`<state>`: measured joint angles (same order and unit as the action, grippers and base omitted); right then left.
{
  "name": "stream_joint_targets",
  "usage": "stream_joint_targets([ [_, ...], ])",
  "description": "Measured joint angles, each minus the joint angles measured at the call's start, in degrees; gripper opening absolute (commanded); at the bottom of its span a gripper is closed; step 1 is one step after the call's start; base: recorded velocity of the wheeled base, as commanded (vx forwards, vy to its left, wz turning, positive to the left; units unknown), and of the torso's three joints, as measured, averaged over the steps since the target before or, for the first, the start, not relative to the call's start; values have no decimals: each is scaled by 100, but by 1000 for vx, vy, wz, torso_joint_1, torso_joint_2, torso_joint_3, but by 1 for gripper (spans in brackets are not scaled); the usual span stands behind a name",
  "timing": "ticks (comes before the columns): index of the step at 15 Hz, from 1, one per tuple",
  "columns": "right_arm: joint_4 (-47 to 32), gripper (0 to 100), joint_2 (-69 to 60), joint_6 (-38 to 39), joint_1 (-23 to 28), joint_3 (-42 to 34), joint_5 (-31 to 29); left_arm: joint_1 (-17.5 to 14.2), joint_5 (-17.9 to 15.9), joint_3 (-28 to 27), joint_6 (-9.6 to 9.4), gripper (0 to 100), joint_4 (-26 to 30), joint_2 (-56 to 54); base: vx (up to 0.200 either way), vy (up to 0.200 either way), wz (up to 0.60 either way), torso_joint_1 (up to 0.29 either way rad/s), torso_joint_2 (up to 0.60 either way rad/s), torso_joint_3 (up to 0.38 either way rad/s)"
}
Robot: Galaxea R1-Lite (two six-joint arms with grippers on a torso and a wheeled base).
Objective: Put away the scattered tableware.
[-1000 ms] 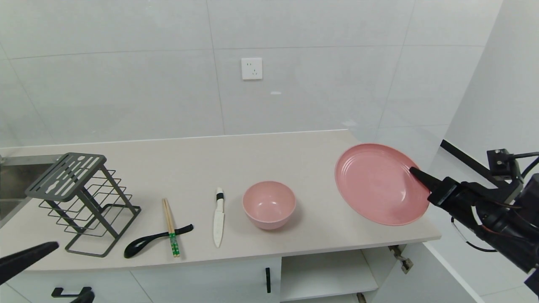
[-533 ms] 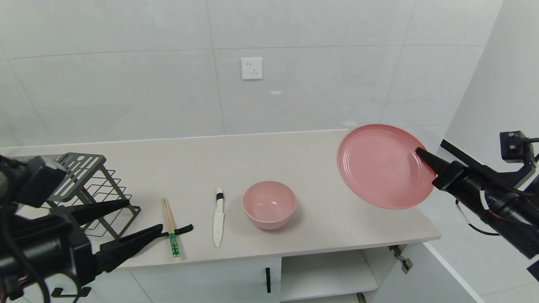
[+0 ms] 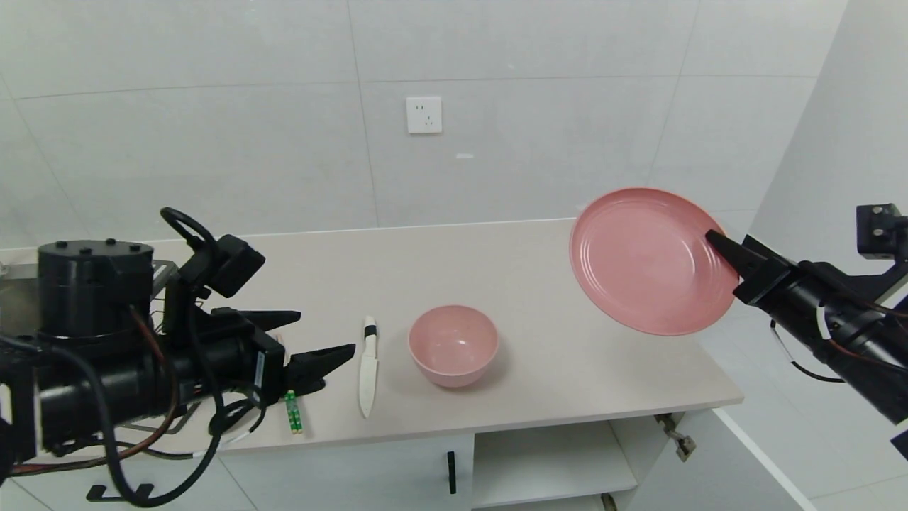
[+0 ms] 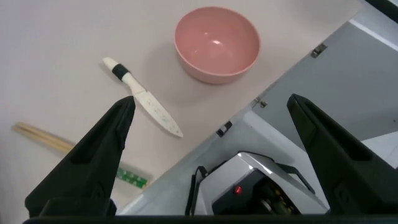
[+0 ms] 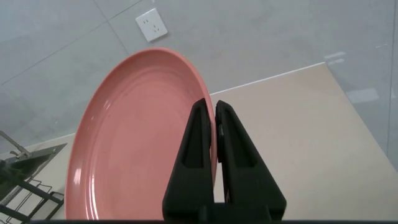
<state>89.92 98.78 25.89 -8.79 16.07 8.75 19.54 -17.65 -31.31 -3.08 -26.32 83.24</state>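
Pink plate (image 3: 649, 259) higher, pinched in right gripper (image 3: 711, 236); left gripper (image 3: 325, 330) forward, wide apart, near chopsticks (image 3: 292, 415).

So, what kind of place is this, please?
Most likely a kitchen: a pale countertop over white cabinets, a tiled wall with a socket, and tableware lying on the counter, namely a pink bowl and a knife.

The pink plate (image 3: 649, 259) hangs tilted in the air over the right end of the counter (image 3: 539, 383), its rim pinched by the right gripper (image 3: 715, 240). A pink bowl (image 3: 453, 345) sits upright on the counter. A white knife (image 3: 367, 369) lies just left of it, with chopsticks (image 3: 292, 415) farther left.
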Motion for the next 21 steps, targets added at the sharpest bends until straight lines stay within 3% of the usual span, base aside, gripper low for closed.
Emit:
stream_joint_targets([
  [4,2,0,-16,-28,4,18,0,90,72,-74,35,100,-1054,1103,0,0,0,0,0,0],
  [10,2,0,-77,-33,2,13,2,258,327,-645,99,100,-1345,2459,0,0,0,0,0,0],
  [14,2,0,-195,-30,4,2,9,295,349,-962,145,100,-2196,3209,0,0,0,0,0,0],
  [18,0,0,-250,-30,4,-9,11,485,427,-1365,562,100,-2235,3810,0,0,0,0,0,0],
  [20,2,0,-252,-33,2,-13,11,628,679,-1626,900,100,-2210,4057,0,0,0,0,0,0],
  [21,2,0,-254,-30,2,-15,11,678,758,-1740,964,100,-2204,4185,0,0,0,0,0,0],
])
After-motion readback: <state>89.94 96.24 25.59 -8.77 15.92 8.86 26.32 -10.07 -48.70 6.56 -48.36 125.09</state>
